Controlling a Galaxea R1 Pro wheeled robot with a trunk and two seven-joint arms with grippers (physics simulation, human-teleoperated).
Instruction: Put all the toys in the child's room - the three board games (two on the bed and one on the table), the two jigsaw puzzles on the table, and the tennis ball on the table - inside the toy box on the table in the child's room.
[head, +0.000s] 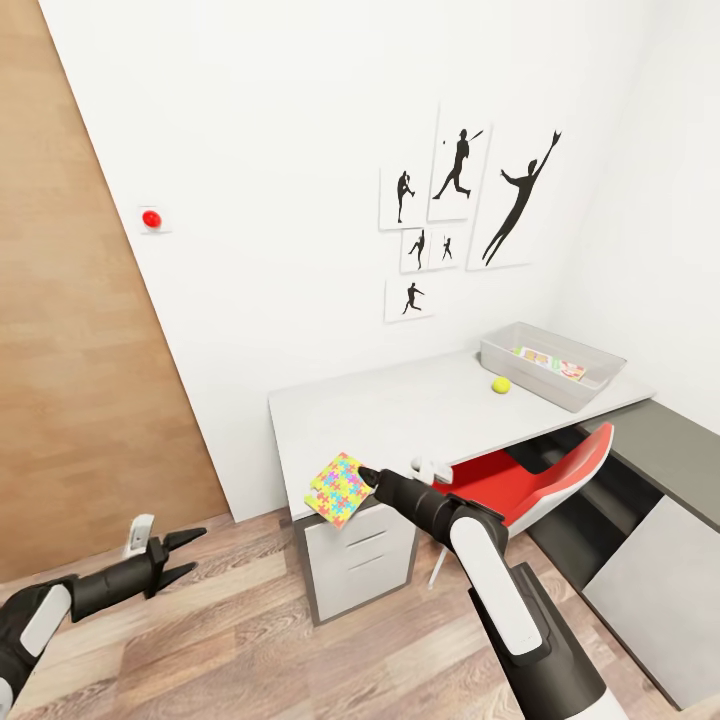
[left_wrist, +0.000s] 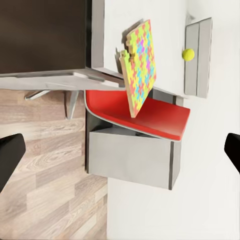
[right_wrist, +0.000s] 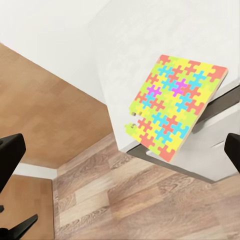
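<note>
I stand facing a long pale table (head: 400, 420) against a white wall hung with black sports-silhouette pictures (head: 465, 205). My right gripper (head: 366, 478) reaches to the table's near edge, right beside a multicolour jigsaw puzzle (head: 338, 488) that is tilted and juts past that edge above the grey drawers (head: 360, 555); I cannot tell whether the gripper is clamped on the puzzle. My left gripper (head: 185, 555) hangs low over the wood floor (head: 260, 640), fingers spread apart and holding nothing. At the table's far end sits the light grey toy box (head: 552, 364) with colourful flat items inside, and a tennis ball (head: 501, 385) rests on the tabletop just beside it. A red chair (head: 535, 485) is tucked under the table.
</note>
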